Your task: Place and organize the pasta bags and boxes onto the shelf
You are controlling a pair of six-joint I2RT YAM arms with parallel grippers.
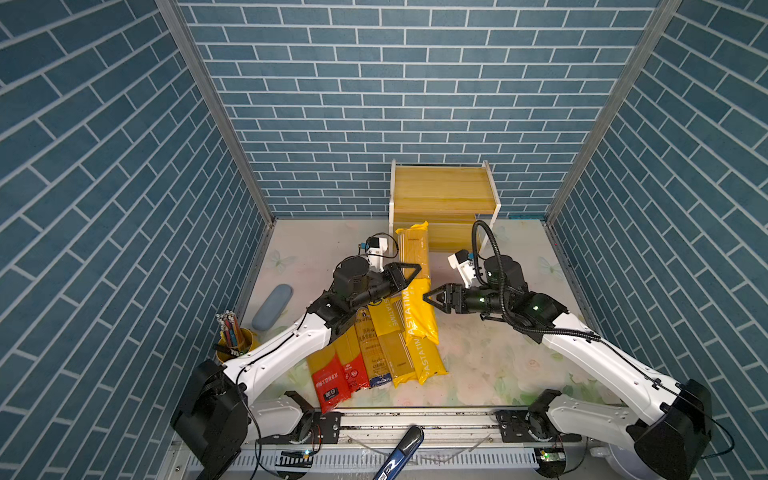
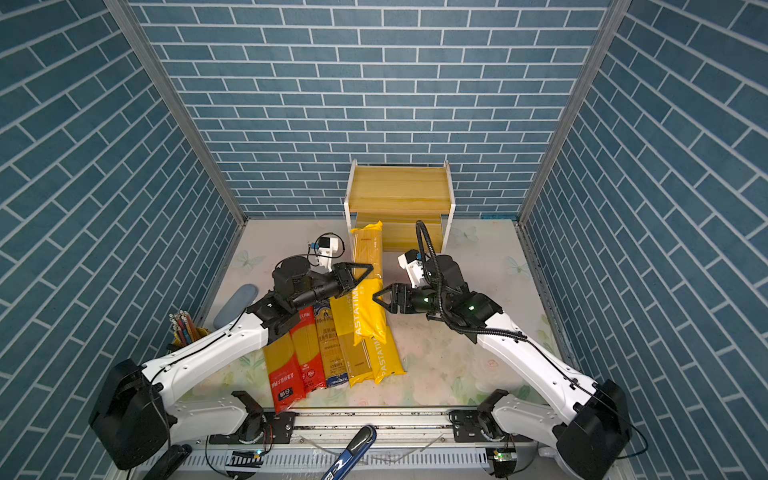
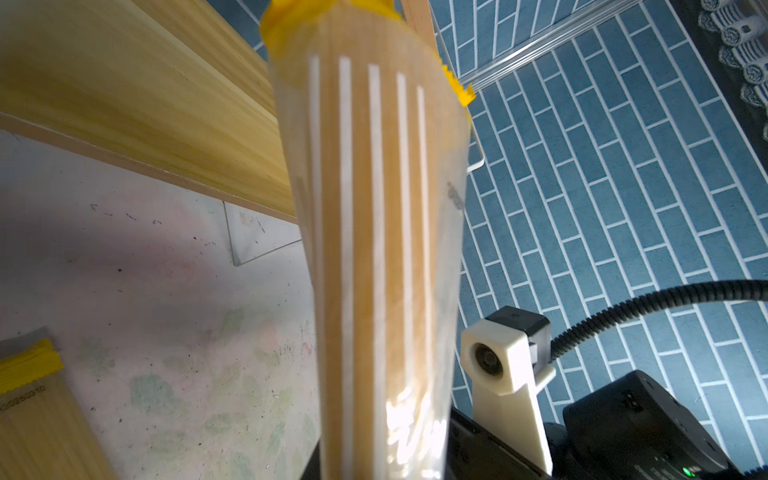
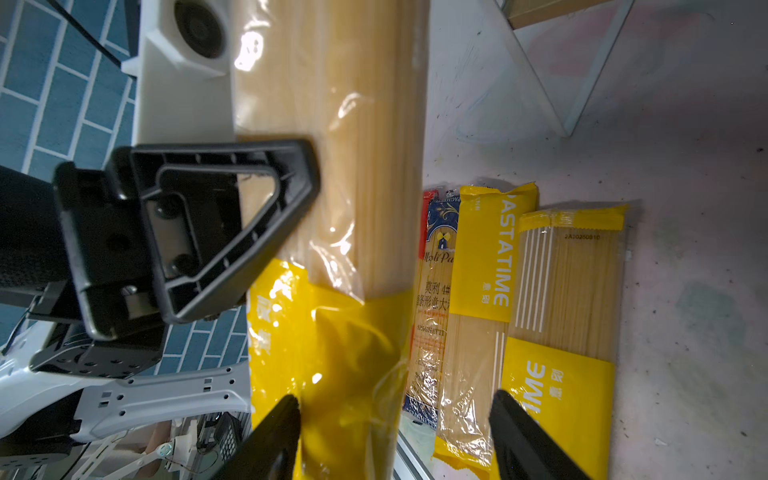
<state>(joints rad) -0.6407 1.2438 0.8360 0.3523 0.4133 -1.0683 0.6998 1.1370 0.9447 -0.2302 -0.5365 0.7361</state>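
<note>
counter (image 1: 498,365): carries everything. The shelf stands at its back and the packs lie in front of the shelf.
shelf (image 1: 444,193): the top board is bare. The lower board is bare where it shows, with part hidden behind the held pack. Nothing is shelved, so I judge none of six done.
row (image 1: 376,353): five packs lie flat on the counter, side by side, in front of the shelf and toward its left. Two are red-ended, one is blue-ended and two are yellow. All five are left to do.
held pack (image 1: 413,249): this yellow one is the sixth, up off the counter and tilted. Its top end is at the shelf's lower front-left, and I cannot tell if it is on the board. Its lower end hangs over the row, contact unclear. I judge the first placement to be mid-way: it needs carrying onto a board, then five more picks and lining up.
left gripper (image 1: 417,271): clamped on the held pack at its clear window part, in front of the shelf.
right gripper (image 1: 430,298): jaws wide, either side of the held pack's yellow lower half. It is not squeezing the pack as far as the views show.
</note>
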